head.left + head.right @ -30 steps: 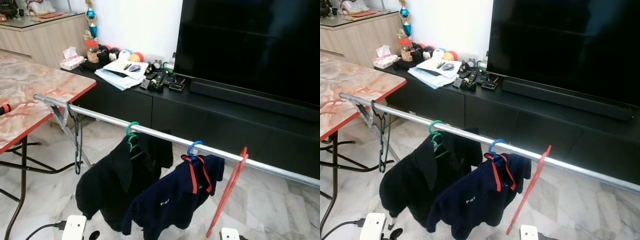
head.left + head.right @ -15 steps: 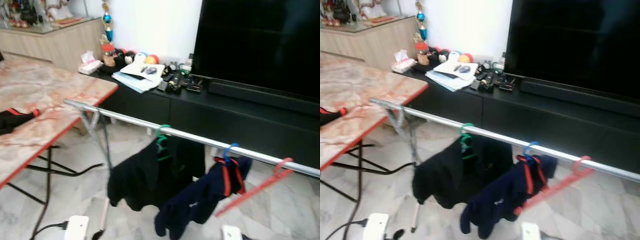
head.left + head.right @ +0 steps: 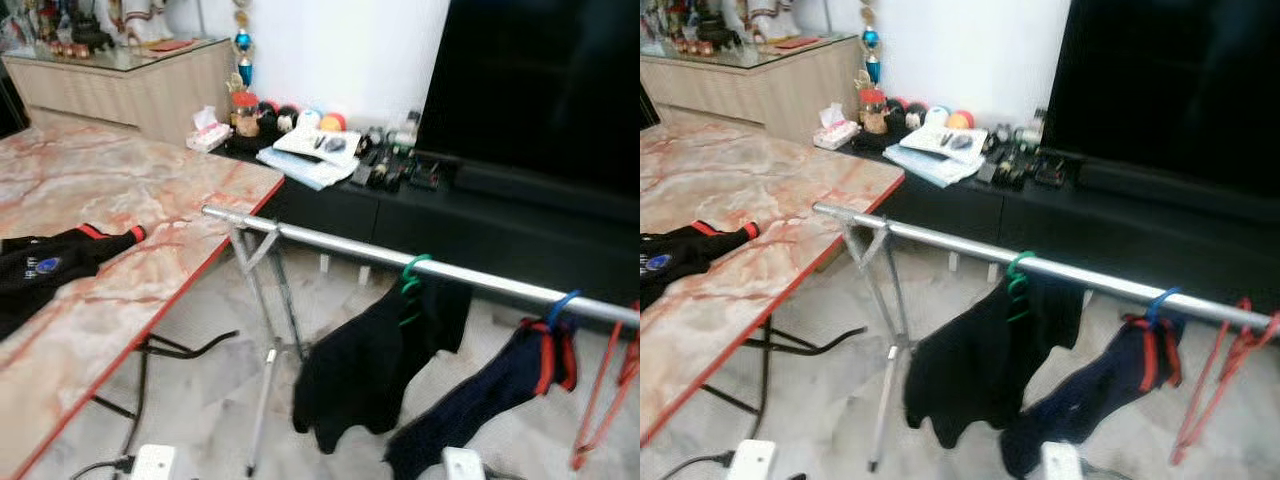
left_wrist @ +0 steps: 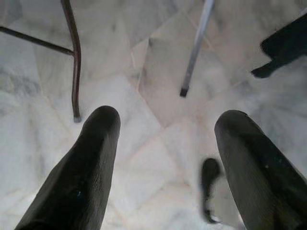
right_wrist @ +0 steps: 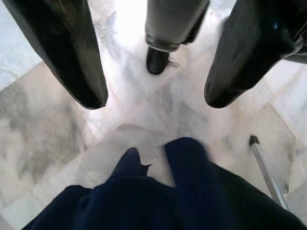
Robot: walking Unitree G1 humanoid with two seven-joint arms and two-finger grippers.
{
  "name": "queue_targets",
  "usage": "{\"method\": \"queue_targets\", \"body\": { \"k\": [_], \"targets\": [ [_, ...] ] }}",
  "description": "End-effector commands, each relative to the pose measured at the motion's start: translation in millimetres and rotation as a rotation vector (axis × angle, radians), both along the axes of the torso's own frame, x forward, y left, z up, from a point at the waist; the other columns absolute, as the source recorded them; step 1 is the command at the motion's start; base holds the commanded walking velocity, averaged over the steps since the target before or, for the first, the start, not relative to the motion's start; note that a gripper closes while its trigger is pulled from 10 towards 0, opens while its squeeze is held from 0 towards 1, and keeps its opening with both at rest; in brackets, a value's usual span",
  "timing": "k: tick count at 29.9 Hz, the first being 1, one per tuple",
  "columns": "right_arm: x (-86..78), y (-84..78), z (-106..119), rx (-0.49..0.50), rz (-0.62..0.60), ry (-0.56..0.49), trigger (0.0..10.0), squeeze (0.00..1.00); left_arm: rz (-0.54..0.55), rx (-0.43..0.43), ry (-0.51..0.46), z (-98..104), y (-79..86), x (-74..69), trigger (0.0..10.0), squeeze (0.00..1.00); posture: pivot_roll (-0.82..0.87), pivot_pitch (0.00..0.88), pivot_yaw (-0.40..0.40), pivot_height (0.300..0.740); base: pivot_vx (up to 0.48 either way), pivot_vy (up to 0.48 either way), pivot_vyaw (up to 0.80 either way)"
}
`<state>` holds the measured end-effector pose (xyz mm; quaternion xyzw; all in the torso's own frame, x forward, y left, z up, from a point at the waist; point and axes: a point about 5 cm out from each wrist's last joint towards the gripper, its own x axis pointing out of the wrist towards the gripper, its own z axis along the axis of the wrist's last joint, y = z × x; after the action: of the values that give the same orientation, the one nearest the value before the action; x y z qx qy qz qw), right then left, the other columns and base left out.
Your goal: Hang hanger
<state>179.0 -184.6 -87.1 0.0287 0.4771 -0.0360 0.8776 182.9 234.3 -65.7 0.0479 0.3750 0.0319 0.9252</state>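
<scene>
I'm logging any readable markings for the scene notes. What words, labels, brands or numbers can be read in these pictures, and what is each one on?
No text can be read as words here.
Black garment on the marble table: a small blue round badge, too blurred to read.
Papers on the TV cabinet: print too small to read.
Tissue box: nothing can be made out.
Navy shirt on the rail: no print can be made out.
</scene>
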Motion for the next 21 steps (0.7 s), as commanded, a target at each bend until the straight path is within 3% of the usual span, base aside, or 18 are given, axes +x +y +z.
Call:
{"method": "queue_targets", "body": {
  "k": [1, 13, 19, 21],
  "targets": [
    [7.9, 5.4, 3.5, 0.021, -0.01, -0.037, 10.0, 0.0, -0.012, 0.022, 0.015, -0.8, 4.4, -2.2, 10.0, 0.0, 0.19, 0.014, -0.039, 0.74, 0.0, 0.0, 0.0],
    [26.9, 8.3, 15.1, 0.057, -0.046, -0.165, 10.0, 0.0, -0.026, 0.015, 0.041, -5.9, 1.7, -8.7, 10.0, 0.0, 0.17, 0.019, -0.042, 0.74, 0.0, 0.0, 0.0],
    [51.3, 16.2, 34.4, 0.086, 0.011, -0.351, 10.0, 0.0, -0.035, 0.02, 0.065, -8.7, -1.3, -10.7, 10.0, 0.0, 0.16, 0.018, -0.045, 0.74, 0.0, 0.0, 0.0],
    [59.3, 19.9, 43.8, 0.147, 0.028, -0.44, 10.0, 0.0, -0.032, 0.019, 0.083, -10.8, -2.1, -13.2, 10.0, 0.0, 0.16, 0.018, -0.046, 0.74, 0.0, 0.0, 0.0]
  ]
}}
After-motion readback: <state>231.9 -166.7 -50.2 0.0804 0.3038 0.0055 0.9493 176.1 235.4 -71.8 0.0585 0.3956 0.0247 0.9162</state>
